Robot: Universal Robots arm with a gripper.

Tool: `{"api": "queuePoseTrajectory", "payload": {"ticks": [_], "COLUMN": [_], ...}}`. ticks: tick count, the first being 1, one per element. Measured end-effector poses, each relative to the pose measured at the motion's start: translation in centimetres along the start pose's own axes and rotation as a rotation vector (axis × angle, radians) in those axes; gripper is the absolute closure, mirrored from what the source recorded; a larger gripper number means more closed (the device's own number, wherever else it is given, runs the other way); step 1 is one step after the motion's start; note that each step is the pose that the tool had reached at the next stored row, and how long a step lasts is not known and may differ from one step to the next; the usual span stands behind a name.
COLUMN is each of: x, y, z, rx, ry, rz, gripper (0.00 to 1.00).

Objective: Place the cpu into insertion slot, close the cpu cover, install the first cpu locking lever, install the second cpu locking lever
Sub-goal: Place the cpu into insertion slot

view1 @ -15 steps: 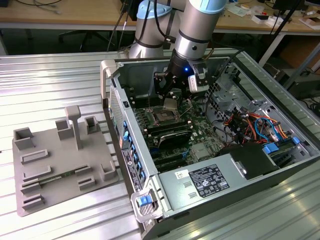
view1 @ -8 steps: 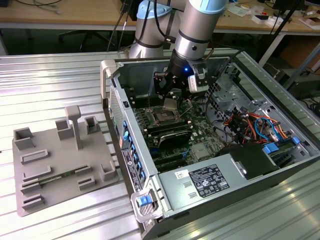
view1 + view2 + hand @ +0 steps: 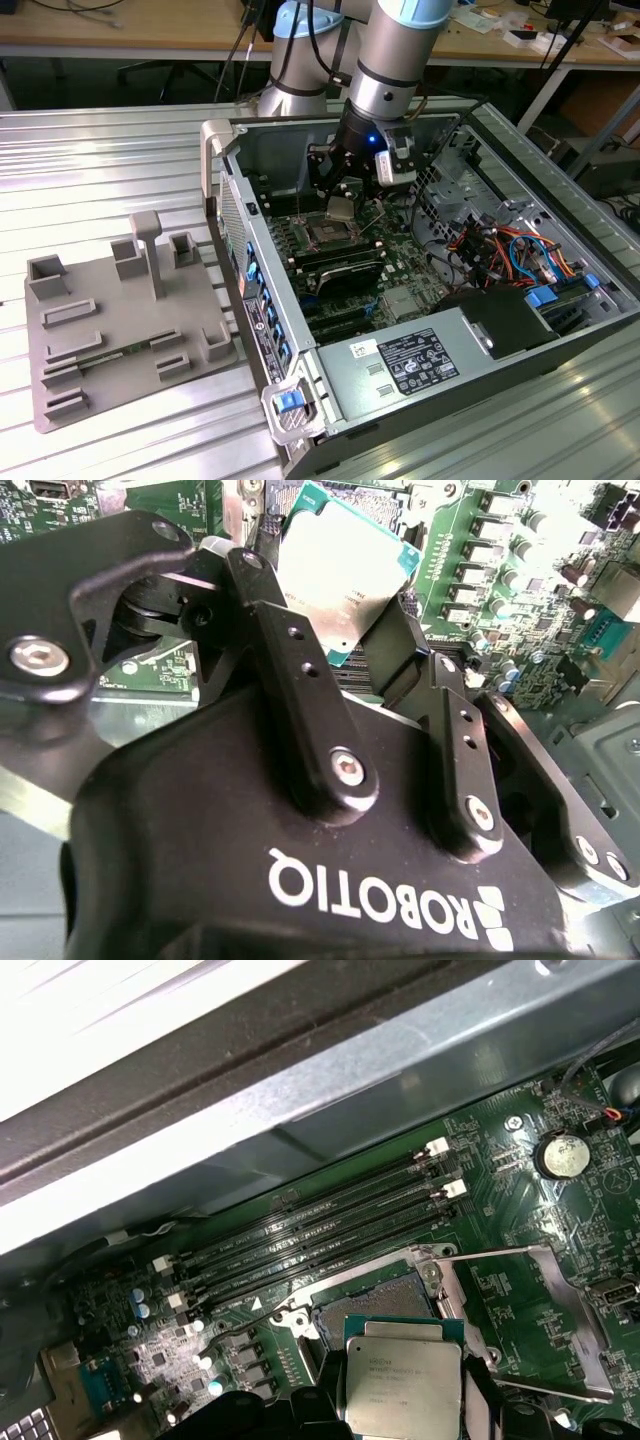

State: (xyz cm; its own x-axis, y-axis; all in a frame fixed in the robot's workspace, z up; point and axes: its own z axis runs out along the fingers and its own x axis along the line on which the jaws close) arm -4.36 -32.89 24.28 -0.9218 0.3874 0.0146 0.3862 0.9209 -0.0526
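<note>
In the exterior view the gripper (image 3: 341, 203) hung inside the open computer case (image 3: 260, 160), pinching the cpu (image 3: 340, 210) close over the insertion slot (image 3: 328, 236), which lay at about seven o'clock of it. In the second wrist view the fingers (image 3: 290, 670) pressed on opposite edges of the cpu (image 3: 340, 570). In the first wrist view the cpu (image 3: 403, 1385) hovered near the bare insertion slot (image 3: 372, 1298), the cpu cover (image 3: 577, 1315) seemingly swung open; I judged the placing step in hand, calling for the cpu to be squared over the insertion slot and lowered flat.
</note>
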Motion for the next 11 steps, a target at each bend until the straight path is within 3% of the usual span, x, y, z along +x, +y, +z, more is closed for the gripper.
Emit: {"api": "queuePoseTrajectory", "payload": {"ticks": [11], "x": [0.00], "y": [0.00], "z": [0.05], "rx": [-0.0002], "ry": [0.0007], "rz": [0.013], "gripper": [0.45]}}
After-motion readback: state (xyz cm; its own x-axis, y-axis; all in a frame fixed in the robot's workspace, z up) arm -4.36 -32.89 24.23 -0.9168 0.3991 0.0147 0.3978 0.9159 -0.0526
